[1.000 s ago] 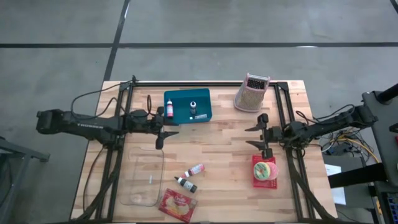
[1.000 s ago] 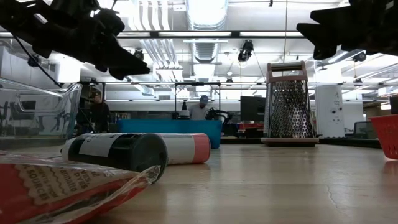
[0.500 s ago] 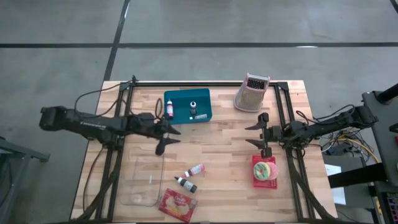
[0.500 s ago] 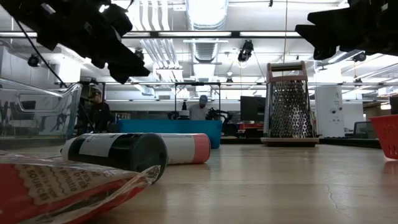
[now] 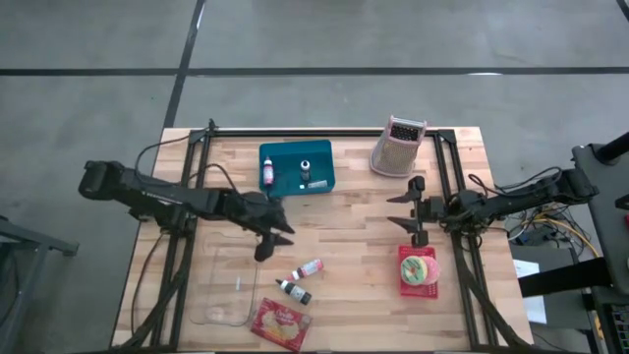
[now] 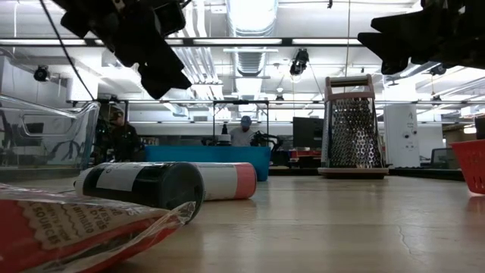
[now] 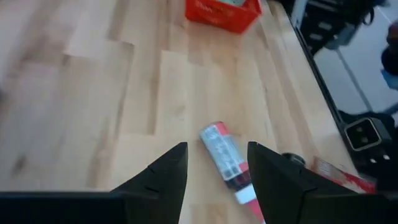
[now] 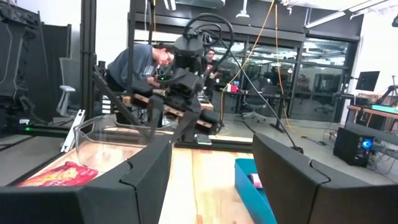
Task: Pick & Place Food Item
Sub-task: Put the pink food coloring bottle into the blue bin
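The left gripper (image 5: 270,236), fingers parted and empty, hangs above the table (image 5: 344,256). The red-capped tube (image 5: 311,267) lies flat just ahead of and below its fingertips, long axis diagonal, cap pointing toward the black-capped bottle (image 5: 293,291) beside it. Well to the right, the right gripper (image 5: 411,209) waits open, above the red basket (image 5: 418,268).

Even overhead light from ceiling strip lights (image 6: 250,42); faint shadows on my table (image 5: 344,221). My left wrist view blurs; snack packet (image 6: 68,227) unfocused.
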Available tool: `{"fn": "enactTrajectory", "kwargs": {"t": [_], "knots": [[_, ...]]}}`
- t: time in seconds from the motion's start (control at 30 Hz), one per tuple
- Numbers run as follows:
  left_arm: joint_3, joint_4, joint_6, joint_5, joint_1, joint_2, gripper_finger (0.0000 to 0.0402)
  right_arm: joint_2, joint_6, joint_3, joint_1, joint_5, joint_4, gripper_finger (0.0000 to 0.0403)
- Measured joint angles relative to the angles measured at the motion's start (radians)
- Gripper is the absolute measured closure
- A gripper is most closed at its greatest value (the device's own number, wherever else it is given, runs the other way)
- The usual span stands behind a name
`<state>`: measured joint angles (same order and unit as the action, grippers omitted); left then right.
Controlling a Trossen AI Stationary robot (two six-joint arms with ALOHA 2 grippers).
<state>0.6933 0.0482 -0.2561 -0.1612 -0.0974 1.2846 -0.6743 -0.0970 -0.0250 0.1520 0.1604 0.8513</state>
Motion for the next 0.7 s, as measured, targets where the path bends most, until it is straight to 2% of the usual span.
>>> {"fn": "enactTrajectory", "kwargs": {"t": [0.17, 0.37, 0.53, 0.7], "knots": [[0.083, 0.068, -0.01, -0.045, -0.041, 0.1, 0.022, 0.0, 0.013, -0.002, 0.0, 0.0, 0.001, 0.0184], [0.148, 0.073, -0.06, -0.151, -0.077, 0.221, 0.0173, 0.0, 0.02, -0.015, 0.0, -0.001, 0.0, 0.0184], [0.191, 0.096, -0.109, -0.157, -0.096, 0.302, 0.0138, 0.0, 0.02, -0.021, 0.0, -0.003, -0.002, 0.0184], [0.221, 0.097, -0.169, -0.131, -0.107, 0.356, 0.0129, 0.0, 0.019, -0.021, 0.0, -0.003, -0.002, 0.0184]]}}
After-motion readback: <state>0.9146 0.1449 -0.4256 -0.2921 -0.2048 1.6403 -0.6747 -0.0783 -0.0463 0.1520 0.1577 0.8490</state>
